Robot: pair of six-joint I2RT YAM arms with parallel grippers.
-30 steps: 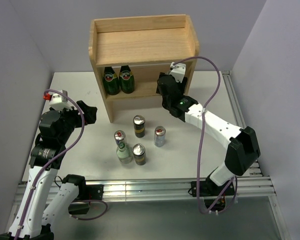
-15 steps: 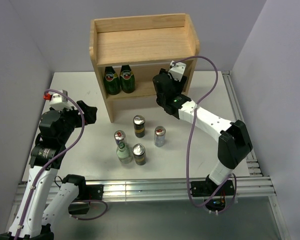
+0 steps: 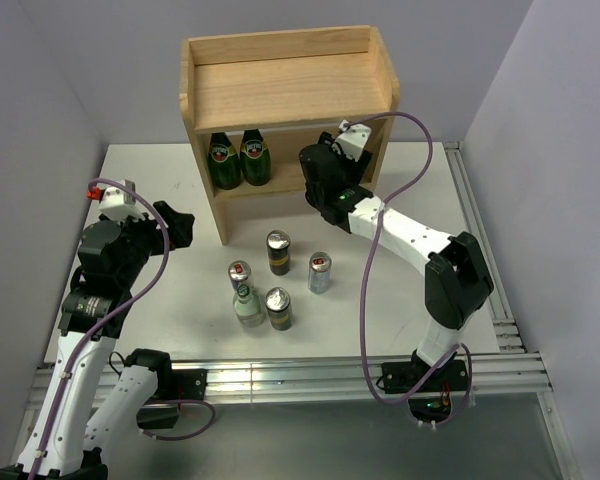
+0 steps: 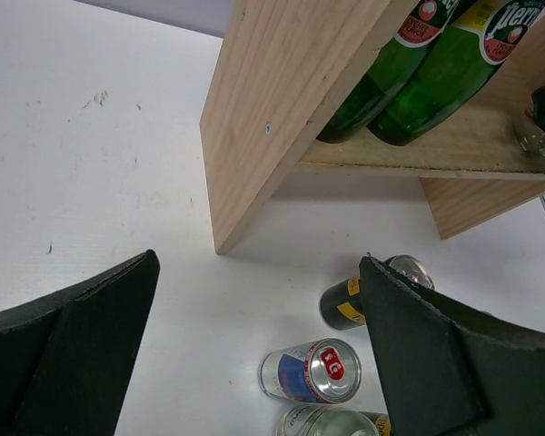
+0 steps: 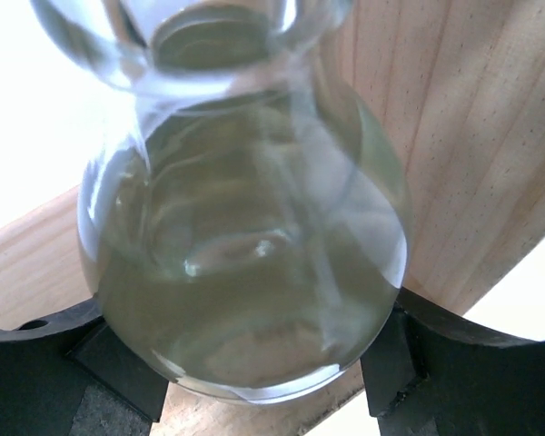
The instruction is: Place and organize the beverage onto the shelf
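I am seeing the right gripper [image 3: 318, 172] holding a clear bottle [image 5: 245, 263] inside the lower tier of the shelf [image 3: 280, 45]. Its jaws are clamping the glass belly from both sides (the black fingers [image 5: 64, 354] are showing plainly in the wrist view). The bottle is sitting right of the two green bottles [image 3: 237, 160] in the upper middle of the overhead frame. The left gripper [image 3: 175, 225] is hovering at middle left, jaws wide apart and holding nothing. On the table [image 3: 380, 300], in front of the shelf, are standing a second clear bottle [image 3: 247, 305], two blue-and-silver cans [image 3: 240, 273] [image 3: 320, 272] and two black-and-gold cans [image 3: 278, 252] [image 3: 278, 307].
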